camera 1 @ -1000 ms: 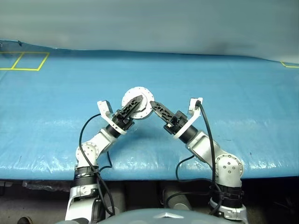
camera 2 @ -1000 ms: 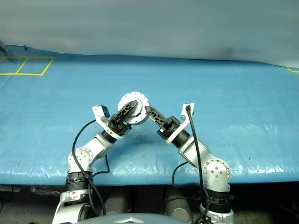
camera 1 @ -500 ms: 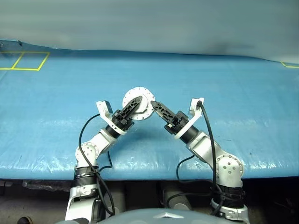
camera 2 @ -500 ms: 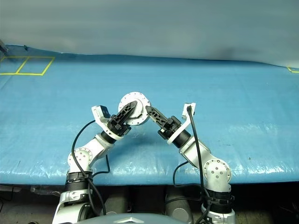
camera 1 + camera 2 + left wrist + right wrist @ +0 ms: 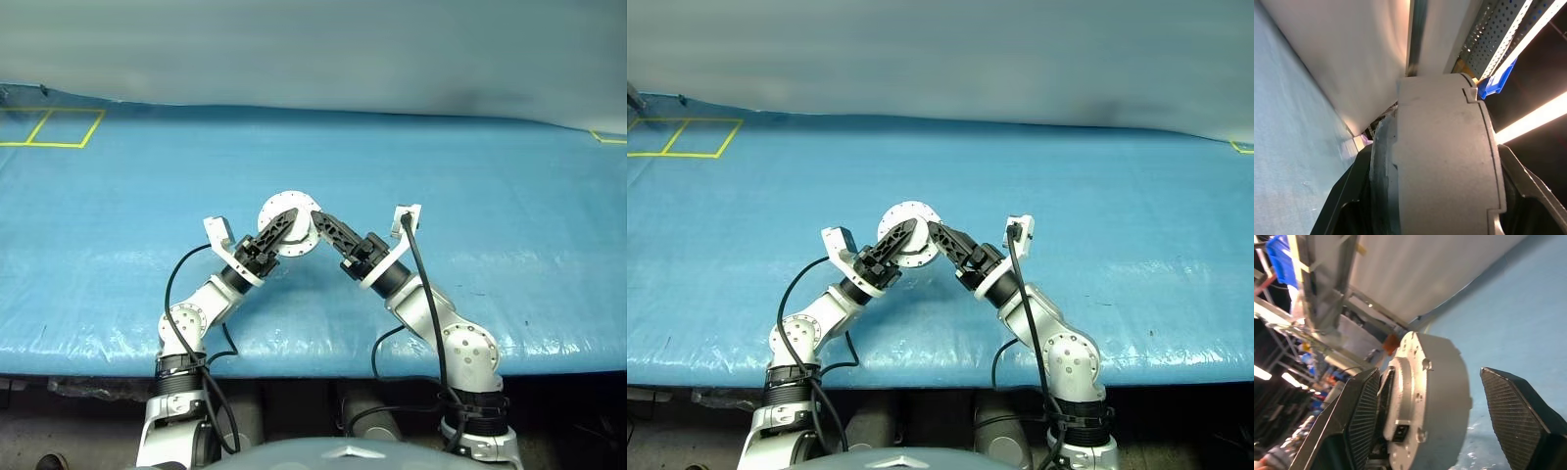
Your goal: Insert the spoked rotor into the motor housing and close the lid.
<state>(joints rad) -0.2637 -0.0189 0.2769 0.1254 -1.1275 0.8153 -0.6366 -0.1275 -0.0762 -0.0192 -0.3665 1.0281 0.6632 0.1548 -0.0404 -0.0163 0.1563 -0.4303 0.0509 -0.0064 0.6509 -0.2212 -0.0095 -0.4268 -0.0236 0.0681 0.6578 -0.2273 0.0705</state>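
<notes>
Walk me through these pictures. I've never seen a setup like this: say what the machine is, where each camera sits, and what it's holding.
This is a humanoid robot with two arms, each ending in a two-fingered black hand. The two wide pictures come from cameras in its head, looking down over its arms at a table covered in a blue sheet. The two close pictures come from a camera on each wrist, looking along that hand's fingers.

The left hand grips a round grey metal part, the motor housing with its lid closed on it, raised above the sheet. Its fingers press on either side of the housing's wall in the left wrist view. The right hand sits beside the housing with its fingers spread apart, one on each side, not squeezing.
</notes>
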